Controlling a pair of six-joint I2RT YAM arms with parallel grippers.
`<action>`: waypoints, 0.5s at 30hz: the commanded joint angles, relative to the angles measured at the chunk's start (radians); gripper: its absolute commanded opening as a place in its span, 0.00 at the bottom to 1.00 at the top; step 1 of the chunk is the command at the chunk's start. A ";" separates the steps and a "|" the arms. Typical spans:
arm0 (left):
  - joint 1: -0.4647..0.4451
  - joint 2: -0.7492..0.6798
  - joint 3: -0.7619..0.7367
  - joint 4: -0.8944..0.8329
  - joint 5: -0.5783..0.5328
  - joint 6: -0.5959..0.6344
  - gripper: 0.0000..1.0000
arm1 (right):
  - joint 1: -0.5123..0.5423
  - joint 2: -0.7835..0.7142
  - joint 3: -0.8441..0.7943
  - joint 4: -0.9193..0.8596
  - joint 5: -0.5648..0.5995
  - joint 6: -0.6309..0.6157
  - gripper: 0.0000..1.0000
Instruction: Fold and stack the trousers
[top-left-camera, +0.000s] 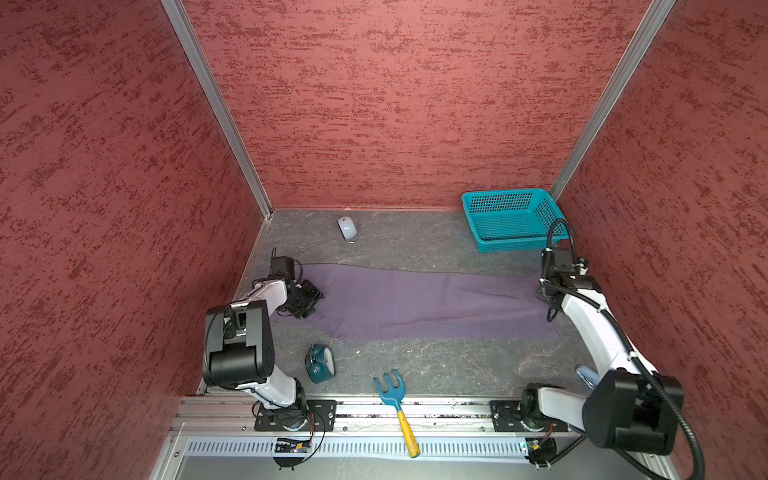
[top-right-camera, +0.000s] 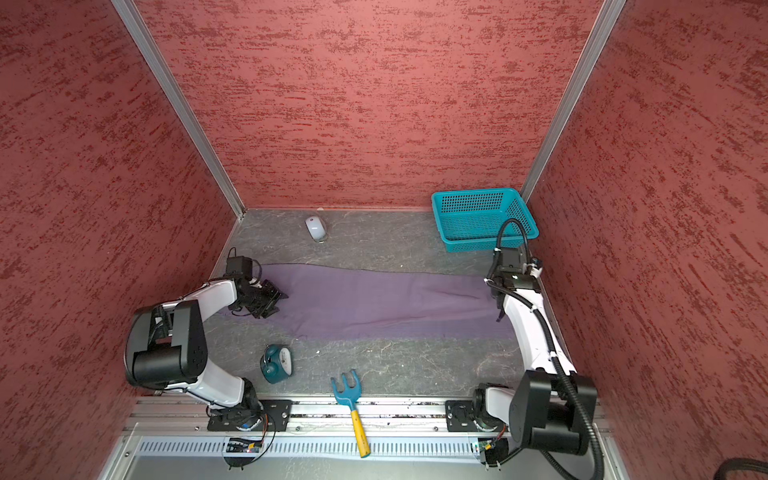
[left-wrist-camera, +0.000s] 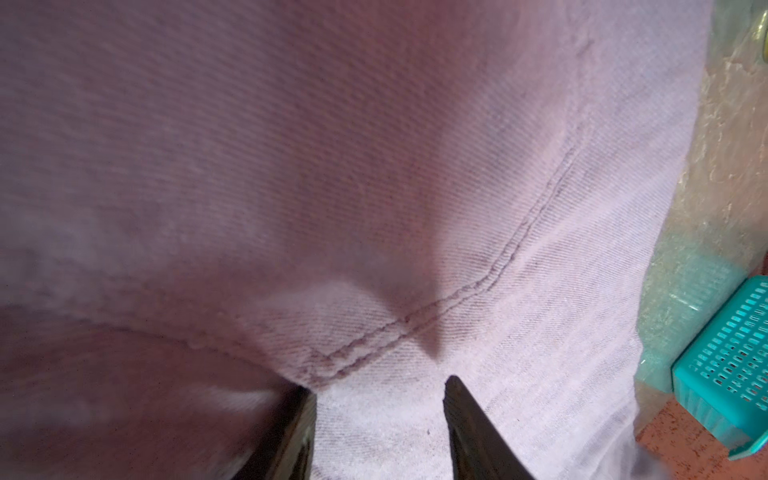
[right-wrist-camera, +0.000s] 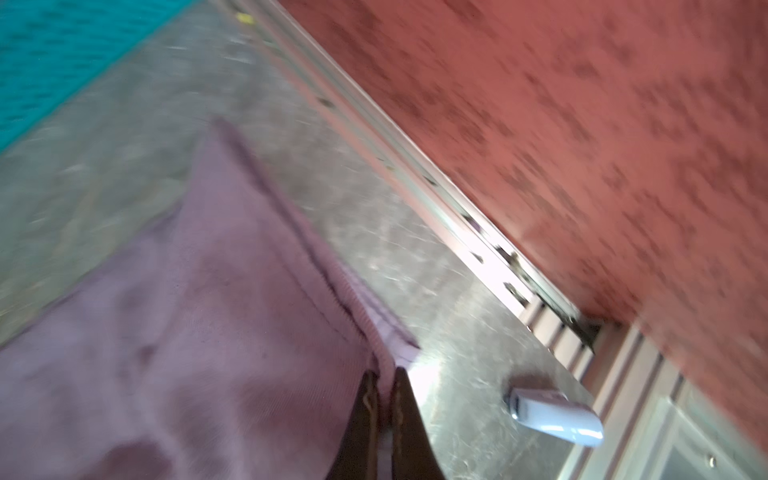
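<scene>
Between the right gripper's (right-wrist-camera: 385, 374) closed jaws: the hem of flat-spread purple-grey trousers (top-left-camera: 415, 299); left gripper (left-wrist-camera: 380, 384) half-open over their stitched seam.

Trousers (top-left-camera: 415, 299), basket (top-left-camera: 505, 193), mouse (top-left-camera: 347, 228), clock (top-left-camera: 319, 363) on table (top-left-camera: 436, 365)

Purple-grey trousers (top-left-camera: 419, 301) flat, stretched lengthwise across table, legs together.

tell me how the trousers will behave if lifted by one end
Likely floppy: the trousers lie flat and creased, so the rest should sag and drag. The stitched hem pinched in the right gripper looks thick, so slipping seems unlikely.
</scene>
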 joint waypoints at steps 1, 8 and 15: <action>0.011 0.041 -0.050 0.024 -0.025 0.016 0.50 | -0.110 -0.029 -0.093 0.021 -0.091 0.066 0.00; 0.025 0.032 -0.069 0.033 -0.011 0.020 0.50 | -0.342 -0.026 -0.233 0.165 -0.410 0.096 0.67; 0.025 0.027 -0.070 0.041 0.005 0.012 0.50 | -0.367 0.087 -0.143 0.206 -0.580 0.018 0.68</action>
